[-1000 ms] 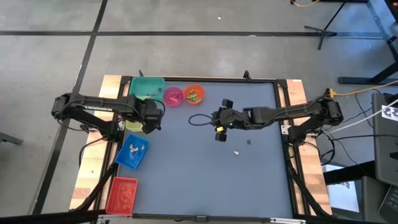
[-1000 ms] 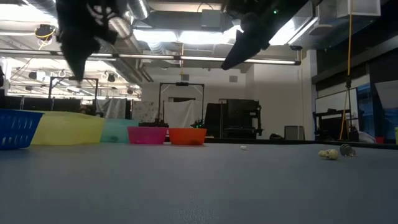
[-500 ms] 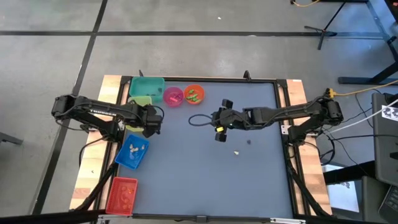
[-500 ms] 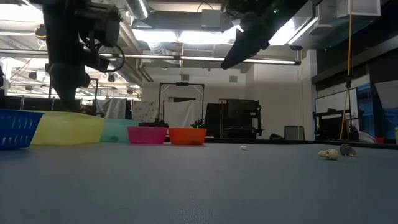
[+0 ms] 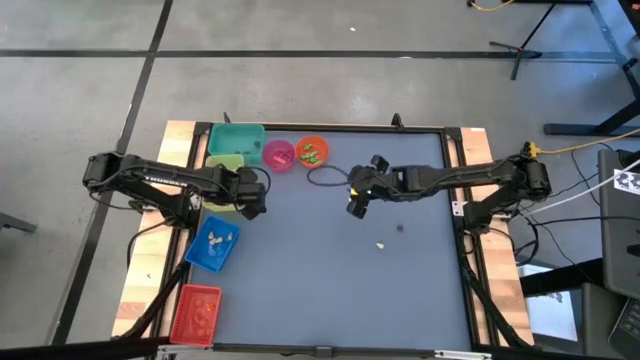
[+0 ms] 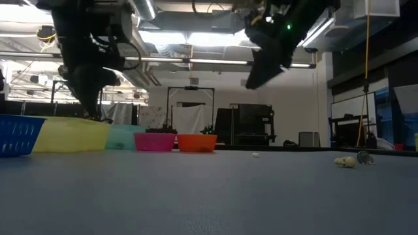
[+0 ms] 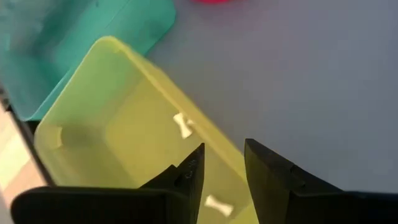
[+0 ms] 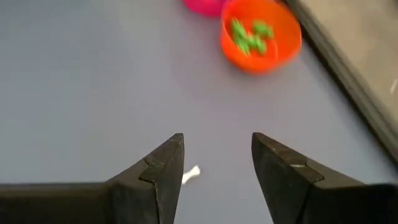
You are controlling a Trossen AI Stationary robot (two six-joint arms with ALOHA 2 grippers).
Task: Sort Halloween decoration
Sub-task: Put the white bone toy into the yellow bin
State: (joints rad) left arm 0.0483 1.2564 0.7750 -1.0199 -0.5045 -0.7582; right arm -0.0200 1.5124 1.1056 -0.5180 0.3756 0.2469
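Note:
The trinkets are tiny. Two white bone-shaped ones (image 7: pixel 182 126) lie in the yellow bin (image 7: pixel 93 118). My left gripper (image 7: pixel 225 155) hovers over this bin's rim (image 5: pixel 250 198), narrowly open and empty. My right gripper (image 8: pixel 217 142) is open above the table's middle (image 5: pixel 358 200); a white trinket (image 8: pixel 191 174) lies on the table below its fingers, untouched. A white trinket (image 5: pixel 381 245) and a dark one (image 5: pixel 399 227) lie loose on the table. Green trinkets (image 8: pixel 249 34) sit in the orange bowl (image 5: pixel 312 151).
A teal bin (image 5: pixel 237 138) and a pink bowl (image 5: pixel 279 154) stand along the far edge beside the orange bowl. A blue bin (image 5: pixel 213 243) with white trinkets and a red bin (image 5: pixel 196 312) line the left edge. A black cable loop (image 5: pixel 325 177) hangs by the right arm.
My left gripper has come down over the yellow bin and shifted slightly toward the table's right. My right gripper has moved toward the far edge and a little right, turning as it went; its cable loop has swung with it.

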